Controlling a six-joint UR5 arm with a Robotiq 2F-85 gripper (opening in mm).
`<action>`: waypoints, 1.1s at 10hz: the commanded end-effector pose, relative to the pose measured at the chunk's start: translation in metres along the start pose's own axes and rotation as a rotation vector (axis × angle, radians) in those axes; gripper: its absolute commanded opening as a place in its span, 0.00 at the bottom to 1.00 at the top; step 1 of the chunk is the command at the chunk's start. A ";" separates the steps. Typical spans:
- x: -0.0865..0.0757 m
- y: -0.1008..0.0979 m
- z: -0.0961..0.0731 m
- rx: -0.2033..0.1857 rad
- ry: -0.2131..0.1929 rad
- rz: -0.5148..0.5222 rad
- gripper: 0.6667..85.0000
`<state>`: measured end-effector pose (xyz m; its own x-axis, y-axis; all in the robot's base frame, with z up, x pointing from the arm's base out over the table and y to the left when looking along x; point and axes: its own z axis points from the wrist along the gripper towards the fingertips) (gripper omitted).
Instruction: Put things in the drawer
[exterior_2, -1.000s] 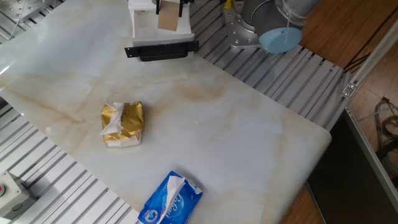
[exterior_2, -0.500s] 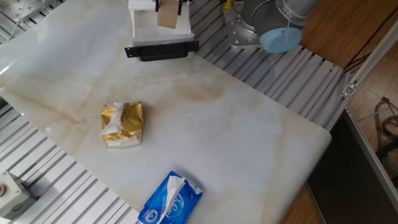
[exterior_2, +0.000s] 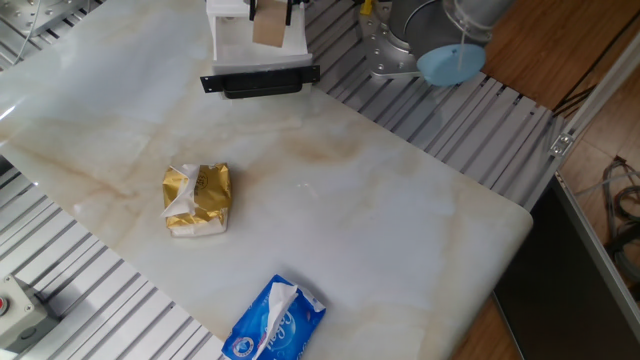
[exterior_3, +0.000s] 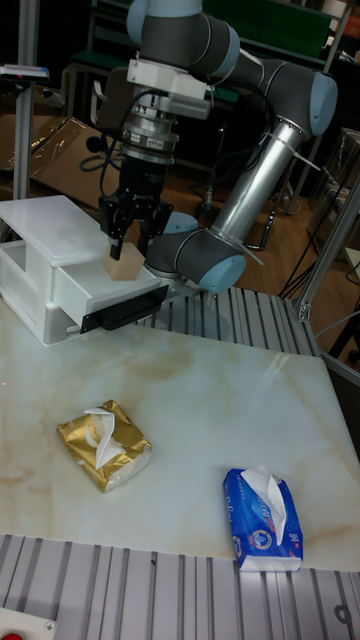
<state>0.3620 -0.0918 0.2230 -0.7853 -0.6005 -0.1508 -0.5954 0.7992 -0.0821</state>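
Observation:
The white drawer stands at the table's back left, its tray pulled out, with black front trim facing the table. Over the open tray hangs the small tan wooden cube, also visible in the fixed view. My gripper points straight down and is shut on the cube's upper part, one black finger on each side. In the fixed view only the gripper's tips show at the top edge.
A gold foil packet lies on the marble top at left-centre. A blue-and-white tissue pack sits near the front edge. The arm's base and a blue disc stand behind on the slatted frame. The table's right edge drops off.
The cube and the fingertips moved a few pixels up in the fixed view between one second and half a second ago, then held still. The packets have not moved.

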 end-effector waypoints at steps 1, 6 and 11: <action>-0.009 -0.007 0.009 -0.025 -0.021 -0.021 0.00; -0.010 -0.012 0.021 -0.038 -0.019 -0.035 0.00; -0.004 -0.013 0.021 -0.051 -0.013 -0.043 0.00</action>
<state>0.3755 -0.0997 0.2042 -0.7598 -0.6320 -0.1525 -0.6330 0.7727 -0.0482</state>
